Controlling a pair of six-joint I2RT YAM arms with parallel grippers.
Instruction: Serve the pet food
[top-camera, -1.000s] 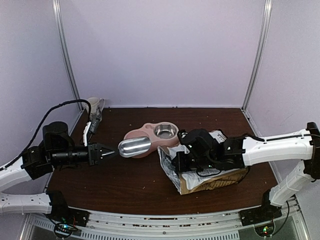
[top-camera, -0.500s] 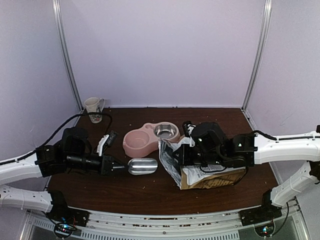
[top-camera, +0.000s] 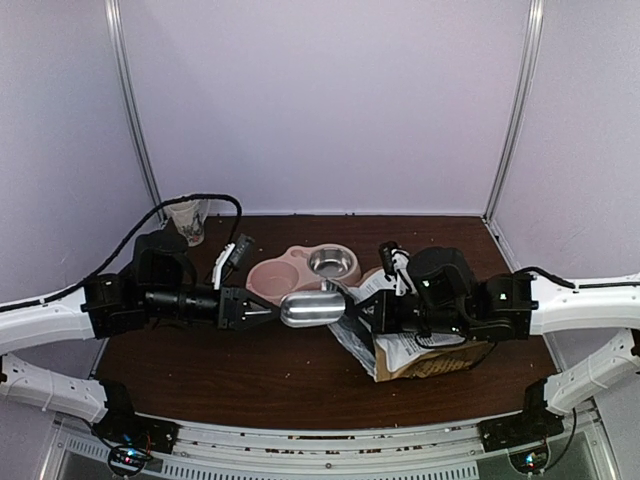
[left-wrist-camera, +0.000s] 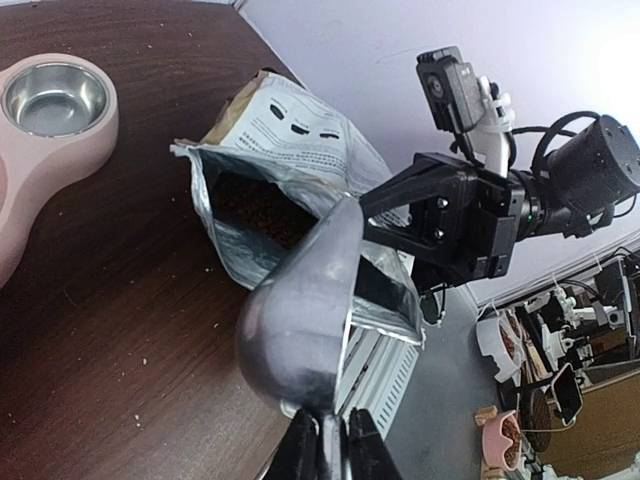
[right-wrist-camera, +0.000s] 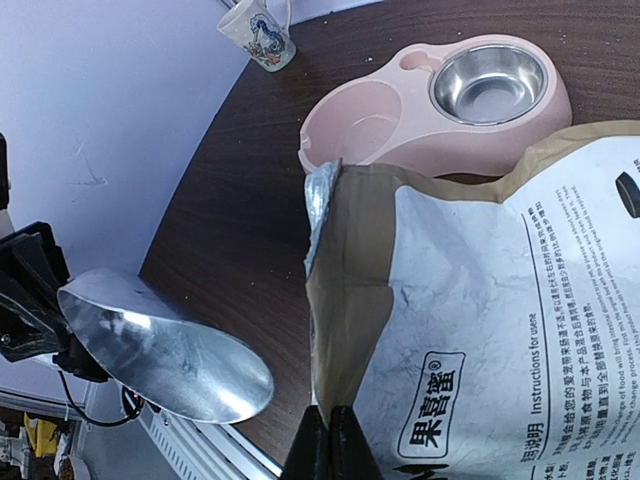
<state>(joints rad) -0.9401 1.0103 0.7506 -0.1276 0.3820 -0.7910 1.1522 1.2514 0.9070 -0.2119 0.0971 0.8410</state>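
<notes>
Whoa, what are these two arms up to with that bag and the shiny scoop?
They are dishing up pet food. The right gripper pinches the edge of the paper bag, holding its mouth open. The left gripper holds a metal scoop by its handle, with the tip at the bag's opening. Brown kibble shows inside the bag. The pink double bowl behind them looks empty, so nothing has been served yet.

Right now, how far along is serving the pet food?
Done: bag open, right pincer shut on its edge. In hand: left pincer grips the empty metal scoop, its tip at the bag's mouth, kibble visible inside. Left: load kibble and tip it into the pink double bowl, both compartments empty.
</notes>
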